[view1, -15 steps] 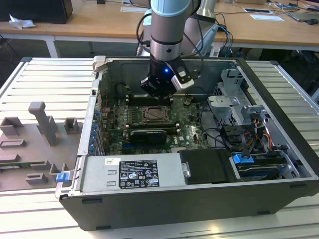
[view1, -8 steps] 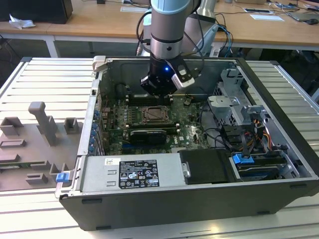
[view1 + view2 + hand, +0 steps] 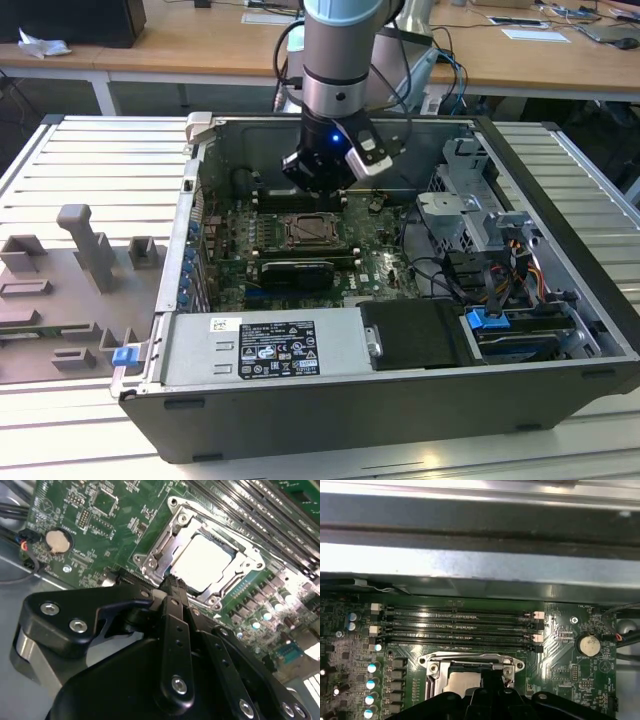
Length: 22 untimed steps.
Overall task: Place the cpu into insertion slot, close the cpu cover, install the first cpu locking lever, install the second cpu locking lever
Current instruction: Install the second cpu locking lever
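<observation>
Claw: black two-fingered gripper (image 3: pixel 171 582) on the grey robot arm, hanging low inside the open dark computer case (image 3: pixel 400 400); its tip is at the near edge of the socket in both wrist views.
Claw state: it is shut and has hold of nothing.
Nearest thing: thin square silvery metal frame plate, the cpu cover (image 3: pixel 155 555), lying flat over the socket. The claw tip meets or hangs just over the cover's edge on the side away from the memory slots; contact cannot be judged.
Cpu: small flat square chip with a pale silvery-beige top (image 3: pixel 205 560), already seated, showing through the cover's central cut-out, just beyond the claw tip.
Insertion slot: square metal-rimmed socket (image 3: pixel 305 232) on the green circuit board (image 3: pixel 100 525), directly under the claw in the exterior view.
Key relation: from the claw, the cpu and cover lie straight ahead and below, toward the memory slots; the socket's edges run parallel to those slots.
Levers: too fine to tell whether either is latched.
Beyond: four long black memory slots (image 3: pixel 460 625) just past the socket.
Aside: round silver coin battery (image 3: pixel 586 643), well apart from the socket.
</observation>
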Motion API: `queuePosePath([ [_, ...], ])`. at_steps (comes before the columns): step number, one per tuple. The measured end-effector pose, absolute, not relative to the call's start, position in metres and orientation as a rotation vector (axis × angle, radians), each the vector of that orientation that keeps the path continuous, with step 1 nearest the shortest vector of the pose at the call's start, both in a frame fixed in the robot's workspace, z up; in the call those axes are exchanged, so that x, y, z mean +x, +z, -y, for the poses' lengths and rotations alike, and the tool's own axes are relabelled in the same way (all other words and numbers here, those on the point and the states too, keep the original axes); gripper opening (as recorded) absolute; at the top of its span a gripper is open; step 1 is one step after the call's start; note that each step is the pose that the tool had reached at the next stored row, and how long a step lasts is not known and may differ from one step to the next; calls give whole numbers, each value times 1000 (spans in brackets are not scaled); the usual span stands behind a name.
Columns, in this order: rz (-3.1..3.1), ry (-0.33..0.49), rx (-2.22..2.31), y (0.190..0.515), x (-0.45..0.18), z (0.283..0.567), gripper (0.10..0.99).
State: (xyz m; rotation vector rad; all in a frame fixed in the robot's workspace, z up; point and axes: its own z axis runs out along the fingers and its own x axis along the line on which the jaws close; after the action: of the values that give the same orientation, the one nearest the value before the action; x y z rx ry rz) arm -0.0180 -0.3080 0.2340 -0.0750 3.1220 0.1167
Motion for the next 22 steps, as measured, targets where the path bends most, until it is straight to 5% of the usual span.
queuePosePath([
  [22, -3120, 175, -75, 240, -19, 350, 106],
])
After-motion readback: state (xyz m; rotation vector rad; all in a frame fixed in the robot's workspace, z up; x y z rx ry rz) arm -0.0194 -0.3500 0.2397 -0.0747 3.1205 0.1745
